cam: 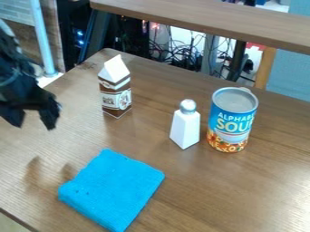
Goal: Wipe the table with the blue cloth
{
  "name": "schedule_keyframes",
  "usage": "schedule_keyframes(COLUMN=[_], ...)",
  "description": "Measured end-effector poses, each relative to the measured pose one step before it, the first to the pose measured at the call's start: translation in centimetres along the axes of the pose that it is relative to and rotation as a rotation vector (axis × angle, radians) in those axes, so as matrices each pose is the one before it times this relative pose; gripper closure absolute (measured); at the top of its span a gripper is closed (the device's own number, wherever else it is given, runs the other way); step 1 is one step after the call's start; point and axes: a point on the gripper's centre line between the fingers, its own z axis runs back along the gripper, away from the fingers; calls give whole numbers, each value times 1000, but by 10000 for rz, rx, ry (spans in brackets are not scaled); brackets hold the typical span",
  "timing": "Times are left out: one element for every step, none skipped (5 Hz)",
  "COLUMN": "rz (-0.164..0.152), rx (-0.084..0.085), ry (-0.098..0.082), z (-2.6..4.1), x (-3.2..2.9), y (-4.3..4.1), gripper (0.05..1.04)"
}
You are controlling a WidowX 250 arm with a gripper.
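Found the hand point(31, 120) at the left edge above the wooden surface point(272, 181), with its fingers apart and nothing between them; judged the work barely begun, with nothing gripped or lifted and any handling left to do. Saw the brown-and-white milk carton point(115, 93) nearest to the hand, towards the back of the surface, upright on its base, with its long axis vertical and its gabled top pointing up. Noted the white shaker point(185, 129) and soup can point(232, 120) also upright, and the blue cloth point(112, 188) flat in front.
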Motion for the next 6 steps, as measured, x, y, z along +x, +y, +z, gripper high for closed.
schedule_keyframes(rz=[-3,-1215,-946,-738,-410,-195], rx=[-460,-905,-293,-75,221,112], ry=[36,-93,172,260,456,351], z=[951,1816,-229,-1211,-1846,-1444], x=[-116,-1358,-1687,-1218,-1171,-969], y=[-824,-4537,-3669,-2587,-1094,-315], gripper=[83,83,83,83,83,83])
